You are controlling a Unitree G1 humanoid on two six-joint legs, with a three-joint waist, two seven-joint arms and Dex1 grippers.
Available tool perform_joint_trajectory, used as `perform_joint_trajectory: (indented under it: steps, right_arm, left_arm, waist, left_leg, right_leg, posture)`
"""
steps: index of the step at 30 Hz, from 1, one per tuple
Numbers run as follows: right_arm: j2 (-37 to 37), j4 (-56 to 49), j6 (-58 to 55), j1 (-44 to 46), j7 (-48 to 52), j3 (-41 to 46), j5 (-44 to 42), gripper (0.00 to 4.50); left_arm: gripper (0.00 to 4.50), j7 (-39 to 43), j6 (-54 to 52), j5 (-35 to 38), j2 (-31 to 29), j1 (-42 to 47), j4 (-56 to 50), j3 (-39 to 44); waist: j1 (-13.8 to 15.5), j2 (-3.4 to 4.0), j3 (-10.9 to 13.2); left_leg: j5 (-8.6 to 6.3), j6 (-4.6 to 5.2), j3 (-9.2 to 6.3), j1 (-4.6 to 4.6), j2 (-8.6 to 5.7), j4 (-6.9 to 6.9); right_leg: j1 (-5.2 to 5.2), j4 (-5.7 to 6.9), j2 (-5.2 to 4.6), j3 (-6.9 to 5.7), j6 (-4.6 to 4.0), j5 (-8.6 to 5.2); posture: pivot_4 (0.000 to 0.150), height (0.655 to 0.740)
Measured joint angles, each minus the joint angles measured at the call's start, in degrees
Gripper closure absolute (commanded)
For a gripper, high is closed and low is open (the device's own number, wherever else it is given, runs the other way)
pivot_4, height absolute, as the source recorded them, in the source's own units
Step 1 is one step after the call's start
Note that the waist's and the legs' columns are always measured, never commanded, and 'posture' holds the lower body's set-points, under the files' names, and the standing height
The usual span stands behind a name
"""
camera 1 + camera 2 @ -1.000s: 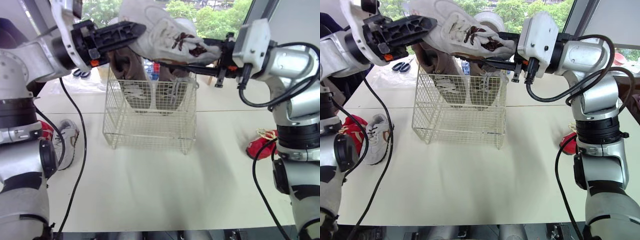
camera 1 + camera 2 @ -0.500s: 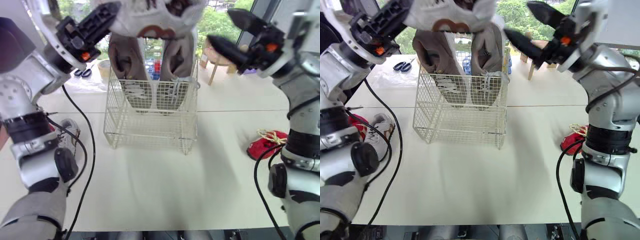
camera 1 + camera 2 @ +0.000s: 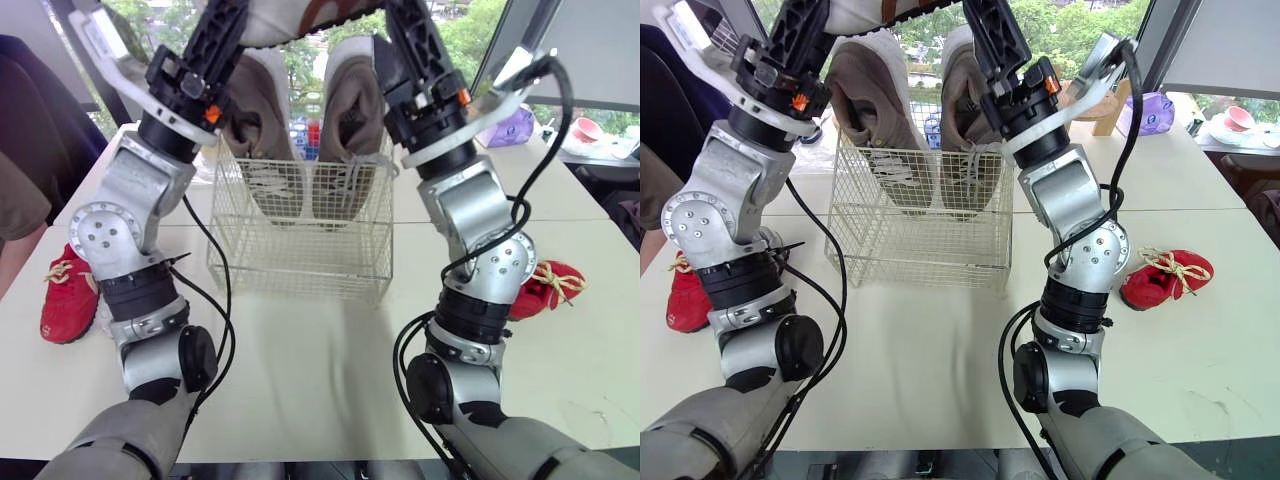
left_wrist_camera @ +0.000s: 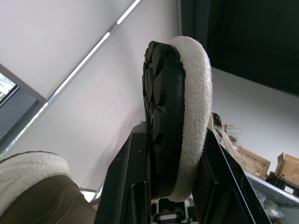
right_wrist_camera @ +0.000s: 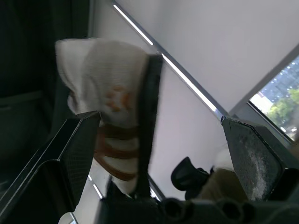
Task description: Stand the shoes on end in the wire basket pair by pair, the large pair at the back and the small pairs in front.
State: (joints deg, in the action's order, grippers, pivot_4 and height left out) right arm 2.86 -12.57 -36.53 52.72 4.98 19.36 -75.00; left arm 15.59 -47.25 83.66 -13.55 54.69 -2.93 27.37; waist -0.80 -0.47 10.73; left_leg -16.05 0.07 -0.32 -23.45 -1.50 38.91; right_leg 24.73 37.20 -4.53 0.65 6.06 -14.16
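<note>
A white shoe (image 4: 180, 116) with a black sole is lifted high above the wire basket (image 3: 300, 255), and my left gripper (image 4: 175, 140) is shut on its edge. In the eye views this shoe (image 3: 290, 15) is cut off by the picture's upper edge. My right gripper (image 5: 159, 120) is open at the white shoe (image 5: 119, 107), and the shoe's edge is between its fingers. The large beige pair (image 3: 255, 110) stands on end at the back of the basket. One red shoe (image 3: 62, 300) lies on the table at the left, and another red shoe (image 3: 548, 285) lies at the right.
The basket's front half holds no shoes. A person's sleeve (image 3: 20, 200) shows at the far left beside the table. A purple container (image 3: 510, 125) and a pink cup (image 3: 585, 128) stand on the table at the back right.
My right gripper has let go of the white shoe and opened. Both arms have risen, the left one keeping the shoe.
</note>
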Motion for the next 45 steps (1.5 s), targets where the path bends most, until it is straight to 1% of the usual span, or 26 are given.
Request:
perform_joint_trajectory:
  steps: [5,10,11,14,16,18,19,22,23,24,26,27,28,29,30,32,34,37,39,42,45]
  right_arm:
    - [-0.1,-0.11,2.38,0.17,-0.03,-0.36,-2.15,0.06]
    - [-1.39,0.46,2.71,0.13,0.51,-1.0,-2.43,0.06]
    - [-1.48,0.48,2.81,0.12,0.51,-1.03,-2.43,0.57]
    - [-1.99,0.62,3.32,-0.22,0.55,-1.32,-2.08,1.83]
    - [-2.21,0.67,3.58,-0.47,0.55,-1.36,-1.77,2.77]
    - [-2.44,0.8,3.62,-0.61,0.52,-1.39,-1.62,3.38]
    - [-2.52,0.86,3.64,-0.61,0.52,-1.42,-1.61,3.55]
    - [-2.86,1.07,3.53,-0.6,0.53,-1.98,-1.76,3.57]
    - [-3.43,1.22,3.33,-0.56,0.62,-2.04,-2.0,3.57]
    - [-4.07,1.43,3.14,-0.54,0.79,-2.01,-2.34,3.57]
    - [-6.03,2.77,2.24,-0.12,1.97,-1.9,-3.16,3.57]
    - [-7.54,4.01,1.81,0.43,3.05,-1.82,-3.63,3.57]
    - [-9.22,5.51,1.79,1.89,4.59,-0.94,-4.38,3.57]
    - [-11.07,6.59,1.8,3.28,6.29,-0.23,-4.59,3.57]
    - [-14.59,8.13,1.28,5.04,9.24,-0.28,-4.26,3.57]
    - [-24.66,12.31,-0.12,8.1,17.6,-0.02,-1.35,3.57]
    - [-30.9,16.53,-0.18,9.68,24.9,0.01,2.26,3.57]
    - [-42.17,24.29,0.9,12.01,41.12,-6.03,13.02,3.57]
    - [-47.52,28.75,3.17,14.37,51.52,-10.66,20.69,3.57]
    - [-49.31,31.17,6.95,17.02,62.64,-16.38,29.24,3.57]
    - [-48.9,33.47,10.05,17.43,69.76,-21.48,35.71,3.57]
  left_arm:
    - [3.61,-0.08,-0.19,-0.2,0.14,-3.76,-0.43,-3.84]
    - [3.61,-0.17,0.57,-0.67,0.14,-4.74,-0.02,-4.47]
    - [3.61,-0.13,0.65,-0.67,0.14,-4.74,-0.02,-4.59]
    - [3.61,0.66,1.28,-0.98,0.05,-4.74,-0.5,-5.24]
    - [3.61,1.0,1.5,-1.02,-0.35,-4.83,-1.22,-5.75]
    - [3.61,1.29,1.54,-1.01,-0.89,-4.97,-2.11,-5.98]
    - [3.61,1.31,1.61,-1.01,-1.14,-5.06,-2.45,-6.12]
    - [2.65,1.63,1.52,-1.14,-2.68,-7.25,-4.1,-6.36]
    - [2.22,1.86,1.07,-1.19,-3.84,-8.98,-4.92,-6.54]
    - [1.77,1.94,0.48,-1.19,-4.81,-10.45,-5.73,-6.63]
    - [0.65,1.47,-0.14,-1.27,-6.71,-13.68,-8.36,-7.04]
    - [0.2,0.83,-0.27,-1.59,-7.65,-15.0,-10.3,-7.15]
    - [0.04,-0.27,-1.02,-2.19,-9.44,-17.02,-12.7,-7.77]
    - [0.04,-1.09,-1.44,-2.65,-10.68,-18.81,-14.53,-8.26]
    - [0.04,-1.77,-2.54,-3.19,-12.91,-21.51,-17.43,-8.88]
    - [0.04,-3.67,-5.08,-2.99,-17.78,-28.09,-24.87,-10.1]
    - [0.04,-6.19,-5.64,-1.8,-19.84,-31.74,-29.2,-10.14]
    - [0.04,-9.72,-6.06,-0.4,-25.8,-37.63,-35.96,-9.56]
    - [0.04,-11.16,-6.31,-0.15,-29.31,-41.81,-37.84,-8.36]
    - [0.04,-11.09,-6.1,0.2,-32.53,-45.15,-37.96,-7.64]
    - [0.04,-10.18,-5.32,1.62,-33.72,-46.31,-38.3,-7.38]
  waist:
    - [-0.15,0.0,0.0]
    - [-0.18,0.0,0.0]
    - [-0.18,0.0,0.0]
    - [-0.18,0.0,0.0]
    - [-0.14,0.0,0.0]
    - [-0.16,0.0,0.0]
    - [-0.17,0.0,0.0]
    - [-0.32,0.0,0.0]
    - [-0.39,0.01,0.01]
    - [-0.42,0.01,0.01]
    - [-0.35,0.02,0.01]
    - [-0.33,0.02,0.01]
    - [-0.25,0.04,0.03]
    - [-0.1,0.05,0.04]
    - [-0.08,0.04,0.05]
    - [0.14,0.03,0.05]
    - [0.2,0.03,0.04]
    - [-0.09,0.06,0.07]
    - [-0.34,0.11,0.08]
    - [-0.4,0.11,0.08]
    - [-0.13,0.11,0.08]
  left_leg:
    - [0.0,0.01,-0.01,0.0,0.01,0.0]
    - [0.0,0.01,-0.01,0.0,0.05,-0.01]
    - [0.0,0.01,-0.01,0.0,0.05,-0.01]
    - [-0.01,0.02,0.0,0.0,0.05,-0.01]
    - [-0.01,0.02,0.0,0.0,0.05,-0.01]
    - [-0.01,0.02,0.0,0.0,0.04,-0.01]
    - [-0.01,0.02,0.0,0.0,0.05,-0.01]
    - [-0.01,0.02,0.0,0.01,0.06,-0.03]
    - [-0.01,0.02,0.0,0.01,0.07,-0.05]
    - [-0.01,0.02,0.0,0.02,0.08,-0.06]
    - [-0.01,0.02,-0.01,0.01,0.1,-0.06]
    - [-0.01,0.02,0.0,0.01,0.09,-0.06]
    - [-0.01,0.03,0.01,0.01,0.08,-0.06]
    - [-0.04,0.07,0.0,0.01,0.06,-0.06]
    - [-0.05,0.1,0.0,0.01,0.07,-0.06]
    - [-0.12,0.21,-0.01,0.01,0.05,-0.05]
    - [-0.14,0.24,-0.01,0.01,0.06,-0.05]
    - [-0.16,0.26,0.02,0.04,0.09,-0.1]
    - [-0.16,0.26,0.09,0.1,0.12,-0.25]
    - [-0.14,0.24,0.09,0.18,0.22,-0.41]
    - [-0.08,0.12,0.09,0.18,0.22,-0.57]
  right_leg:
    - [0.0,0.0,0.04,0.0,0.0,0.0]
    - [0.0,0.0,0.08,0.0,0.0,0.0]
    - [0.0,0.0,0.08,0.0,0.0,0.0]
    - [0.0,-0.02,0.08,0.0,0.0,0.0]
    - [0.0,-0.03,0.08,0.0,0.0,0.0]
    - [0.0,-0.03,0.07,0.0,0.0,0.0]
    - [0.0,-0.03,0.08,0.0,0.0,0.0]
    - [0.0,-0.04,0.08,0.01,0.0,0.0]
    - [0.01,-0.03,0.08,0.01,0.0,-0.01]
    - [0.02,-0.03,0.1,0.01,0.0,-0.01]
    - [0.02,-0.04,0.09,0.01,0.0,-0.01]
    - [0.01,-0.06,0.08,0.01,-0.01,-0.01]
    - [0.0,-0.08,0.05,0.02,0.0,-0.01]
    - [-0.02,-0.08,0.03,0.03,0.0,-0.01]
    - [-0.04,-0.14,0.03,0.03,-0.01,-0.01]
    - [-0.15,-0.27,-0.02,0.04,-0.03,-0.02]
    - [-0.23,-0.46,-0.1,0.04,-0.03,-0.02]
    - [-0.24,-0.56,-0.13,0.08,-0.14,-0.07]
    - [-0.2,-0.58,-0.11,0.12,-0.21,-0.11]
    - [-0.2,-0.61,0.0,0.12,-0.24,-0.08]
    - [-0.2,-0.79,-0.02,0.11,-0.33,-0.02]
  posture:
    - [0.15,0.74]
    - [0.15,0.74]
    - [0.15,0.74]
    - [0.15,0.74]
    - [0.15,0.74]
    - [0.15,0.74]
    - [0.15,0.74]
    - [0.15,0.74]
    - [0.15,0.74]
    - [0.15,0.74]
    - [0.15,0.74]
    - [0.15,0.74]
    - [0.15,0.74]
    - [0.15,0.74]
    - [0.15,0.74]
    - [0.15,0.74]
    - [0.15,0.74]
    - [0.15,0.74]
    - [0.15,0.74]
    - [0.15,0.74]
    - [0.15,0.74]
